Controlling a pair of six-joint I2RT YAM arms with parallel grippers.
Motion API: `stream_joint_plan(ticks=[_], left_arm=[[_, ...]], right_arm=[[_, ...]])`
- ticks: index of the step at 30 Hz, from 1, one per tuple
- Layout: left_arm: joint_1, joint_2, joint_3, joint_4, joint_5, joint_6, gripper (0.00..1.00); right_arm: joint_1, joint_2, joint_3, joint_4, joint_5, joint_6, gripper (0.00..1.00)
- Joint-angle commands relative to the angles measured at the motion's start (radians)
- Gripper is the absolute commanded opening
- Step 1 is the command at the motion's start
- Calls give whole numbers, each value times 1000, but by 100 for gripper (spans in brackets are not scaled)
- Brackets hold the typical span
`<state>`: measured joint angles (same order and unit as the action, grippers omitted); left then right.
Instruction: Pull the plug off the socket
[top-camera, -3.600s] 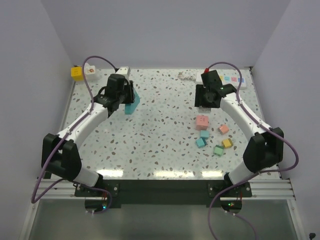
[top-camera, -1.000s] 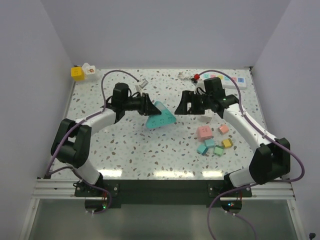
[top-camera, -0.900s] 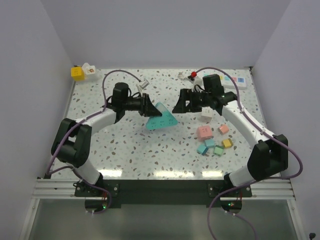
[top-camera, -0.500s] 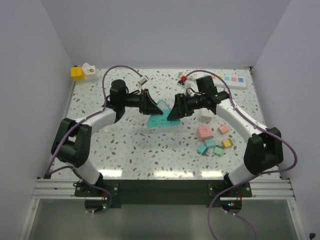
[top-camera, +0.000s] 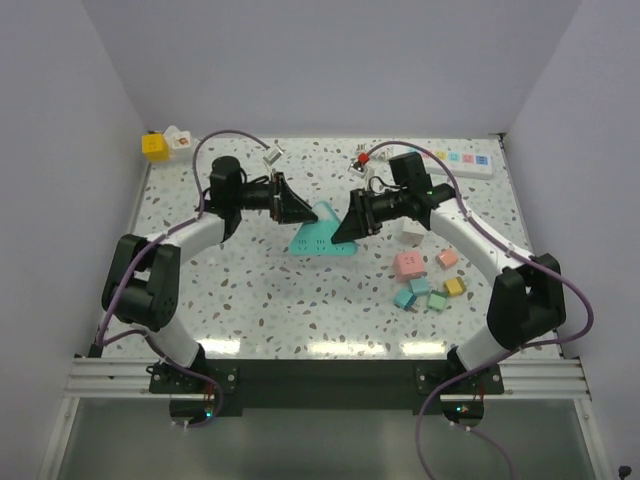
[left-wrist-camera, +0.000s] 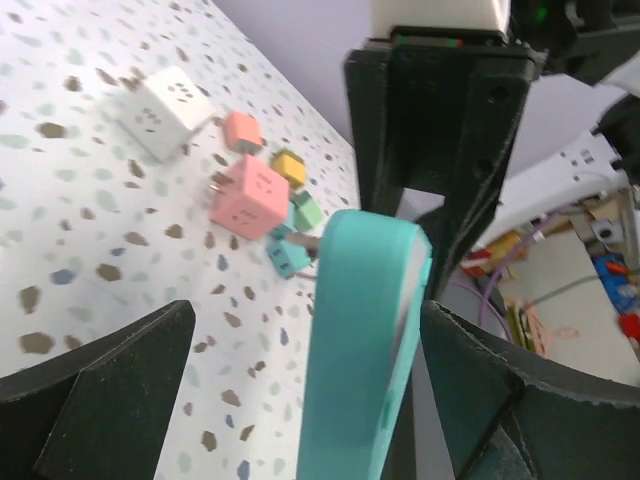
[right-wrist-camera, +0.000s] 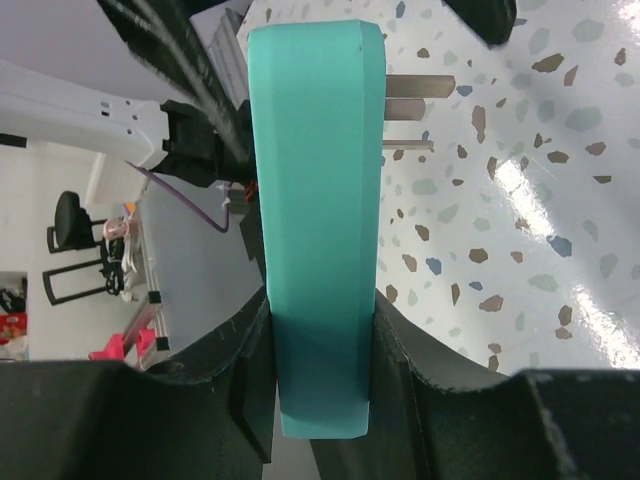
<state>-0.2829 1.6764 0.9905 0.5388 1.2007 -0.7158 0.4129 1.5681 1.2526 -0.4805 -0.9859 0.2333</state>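
Note:
The socket (top-camera: 458, 160), a white power strip with coloured marks, lies at the back right of the table. No plug shows seated in it from above. Over the middle of the table hangs a teal triangular piece (top-camera: 318, 232) (right-wrist-camera: 315, 150) with three metal prongs (right-wrist-camera: 420, 85). My right gripper (top-camera: 343, 228) (right-wrist-camera: 320, 340) is shut on its right corner, both pads pressed to its flat faces. My left gripper (top-camera: 298, 211) (left-wrist-camera: 308, 320) stands open around the opposite end of the teal piece (left-wrist-camera: 365, 340), with a wide gap on one side.
A white cube (top-camera: 410, 232), a pink cube (top-camera: 405, 264) and several small coloured cubes (top-camera: 430, 290) lie right of centre. A yellow cube (top-camera: 154, 146) and a white piece (top-camera: 178, 138) sit at the back left corner. Walls close the table on three sides.
The right gripper came in from the right and shut on the teal piece. The left gripper's jaws opened off it and the left arm drew back a little.

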Motion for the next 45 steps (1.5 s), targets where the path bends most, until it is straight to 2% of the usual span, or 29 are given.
stream_joint_plan(ticks=[1,3,4,6,7,8,9,11,12,13,14,15,17,19,22,24,29,31,33,37,39,40,45], left_arm=[[59,-17,31,-92,-114,98,100],[88,-23,25,-134,-170,119,100],[123,-33,19,-167,-240,127,100],[155,-52,11,-227,-332,153,100],[172,-73,14,-306,-436,176,100],[174,-84,28,-344,-484,231,100],[174,-95,39,-385,-533,255,100],[174,-112,62,-454,-605,297,100],[174,-113,72,-476,-627,311,100],[174,-121,86,-514,-670,329,100],[174,-125,88,-522,-684,337,100],[174,-130,91,-530,-702,345,100],[174,-145,99,-571,-756,361,100],[177,-159,103,-592,-785,372,100],[182,-178,108,-609,-814,392,100],[186,-190,106,-612,-832,397,100],[203,-190,102,-623,-871,403,100],[223,-185,102,-622,-889,395,100],[246,-172,108,-625,-914,391,100],[269,-153,154,-634,-967,388,100],[277,-142,175,-640,-1003,388,100],[278,-139,195,-642,-1016,388,100],[283,-92,273,-668,-1116,378,100]], right_arm=[[-39,-13,28,28,-42,43,0],[-78,-5,31,33,-46,47,0],[-94,-3,31,34,-43,54,0],[-144,15,40,36,97,95,0],[-161,30,53,23,162,106,0],[-181,52,71,-10,253,127,0],[-218,97,111,-24,411,177,0],[-259,144,148,-2,522,237,0],[-308,159,157,35,564,323,0],[-333,187,151,96,556,371,0],[-354,194,131,244,562,420,0],[-388,207,130,300,608,520,0],[-410,245,136,458,651,598,0],[-442,266,140,554,726,681,0],[-470,343,178,710,747,794,0],[-482,409,251,704,776,831,0],[-513,498,277,671,935,961,0],[-520,527,272,675,970,1014,7],[-522,561,271,689,1009,1031,8],[-536,625,275,756,987,1078,18],[-540,642,275,770,959,1087,32],[-542,648,289,746,940,1083,48],[-542,587,262,655,886,997,75]])
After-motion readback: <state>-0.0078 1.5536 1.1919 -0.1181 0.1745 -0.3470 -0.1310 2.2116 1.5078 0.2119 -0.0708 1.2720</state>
